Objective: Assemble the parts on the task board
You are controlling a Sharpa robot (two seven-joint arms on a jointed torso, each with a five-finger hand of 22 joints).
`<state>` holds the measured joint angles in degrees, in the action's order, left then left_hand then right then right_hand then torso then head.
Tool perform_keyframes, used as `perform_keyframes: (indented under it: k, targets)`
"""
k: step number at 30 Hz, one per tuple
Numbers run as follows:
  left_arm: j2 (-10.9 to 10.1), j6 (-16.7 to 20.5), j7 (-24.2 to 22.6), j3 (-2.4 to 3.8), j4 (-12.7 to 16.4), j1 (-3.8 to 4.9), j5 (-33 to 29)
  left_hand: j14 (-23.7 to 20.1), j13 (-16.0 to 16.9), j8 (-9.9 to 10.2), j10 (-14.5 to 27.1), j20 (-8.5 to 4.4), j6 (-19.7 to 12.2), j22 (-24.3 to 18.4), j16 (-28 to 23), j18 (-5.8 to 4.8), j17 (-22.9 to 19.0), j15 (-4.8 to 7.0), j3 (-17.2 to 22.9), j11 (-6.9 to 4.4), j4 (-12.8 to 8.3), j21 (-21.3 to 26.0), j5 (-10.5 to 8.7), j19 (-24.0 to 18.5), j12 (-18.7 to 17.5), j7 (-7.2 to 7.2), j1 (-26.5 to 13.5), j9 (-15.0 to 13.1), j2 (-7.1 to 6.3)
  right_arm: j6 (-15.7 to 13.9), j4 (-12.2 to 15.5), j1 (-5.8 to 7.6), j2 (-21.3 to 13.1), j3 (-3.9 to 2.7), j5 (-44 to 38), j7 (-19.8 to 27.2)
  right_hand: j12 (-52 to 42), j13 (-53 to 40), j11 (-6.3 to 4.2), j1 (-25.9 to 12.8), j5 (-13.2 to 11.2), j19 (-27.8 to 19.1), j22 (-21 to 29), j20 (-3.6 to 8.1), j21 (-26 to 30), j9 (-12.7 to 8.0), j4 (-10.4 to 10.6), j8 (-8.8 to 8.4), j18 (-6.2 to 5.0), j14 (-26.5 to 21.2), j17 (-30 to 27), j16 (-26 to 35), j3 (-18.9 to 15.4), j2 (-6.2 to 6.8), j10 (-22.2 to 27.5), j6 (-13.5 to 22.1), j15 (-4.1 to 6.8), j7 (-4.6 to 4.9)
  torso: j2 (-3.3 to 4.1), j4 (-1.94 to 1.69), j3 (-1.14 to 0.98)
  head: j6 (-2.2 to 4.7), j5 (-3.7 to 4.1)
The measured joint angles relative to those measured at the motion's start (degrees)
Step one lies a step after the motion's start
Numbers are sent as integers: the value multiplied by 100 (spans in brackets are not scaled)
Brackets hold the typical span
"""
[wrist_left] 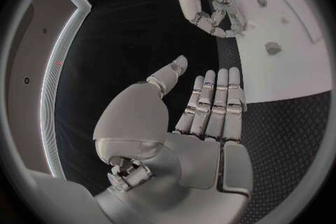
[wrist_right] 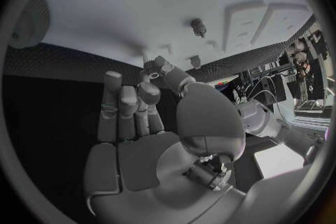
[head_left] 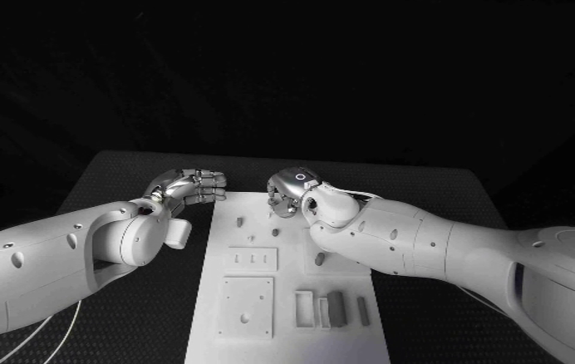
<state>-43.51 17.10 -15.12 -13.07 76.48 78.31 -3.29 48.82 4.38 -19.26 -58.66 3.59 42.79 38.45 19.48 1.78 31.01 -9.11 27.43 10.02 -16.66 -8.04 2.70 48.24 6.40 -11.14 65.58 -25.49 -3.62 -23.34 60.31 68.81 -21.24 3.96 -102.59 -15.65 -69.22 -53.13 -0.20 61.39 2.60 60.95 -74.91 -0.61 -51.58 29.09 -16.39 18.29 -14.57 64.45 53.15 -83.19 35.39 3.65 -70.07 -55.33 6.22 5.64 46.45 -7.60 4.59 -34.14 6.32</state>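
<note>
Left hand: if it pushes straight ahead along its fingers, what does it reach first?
Probably the right hand. In the left wrist view the left hand is flat and holds nothing, its fingers aimed past the task board edge toward it; only black table between. Depth is unclear, so it may pass alongside.

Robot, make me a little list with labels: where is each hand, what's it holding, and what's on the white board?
Left hand: beside the task board's far left corner, fingers straight and together, holding nothing.
Right hand: over the task board's far edge, fingers curled; a hold cannot be told.
Task board: white plate on the black table.
Parts: grey pieces standing near the board's near end; small pegs farther up.
</note>
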Motion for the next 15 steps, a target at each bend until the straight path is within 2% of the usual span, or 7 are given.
perform_keyframes:
  k: [3, 15]
  targets:
    - [2, -1, 3, 0, -6, 0, 0, 0, 0, 0, 0, 0, 0, 0, 0, 52, 0, 0, 0, 0, 0, 0, 0, 0, 0, 0, 0, 0, 0, -21, 1, 0, 5, 0, -5, -13, 0, 0, 0, 0, 0, 8, 0, 7, 0, 2, 3, -1, 5, -1, 0, 0, 3, 0, 0, 1, -1, 1, 0, 2, -1, 3, -5]
    - [8, -4, 8, 0, -11, 0, -1, 0, 0, 24, 0, 0, 0, 0, 0, 51, 4, 0, 0, 0, 0, 0, 0, 0, 0, 0, 0, 0, 0, -46, -40, 0, 33, 0, -16, -44, 0, 3, 0, 0, 0, 7, 0, 7, 0, 6, -13, -17, 7, -5, -2, 0, 20, 0, 0, 7, -10, 7, 1, 3, -1, 18, -4]
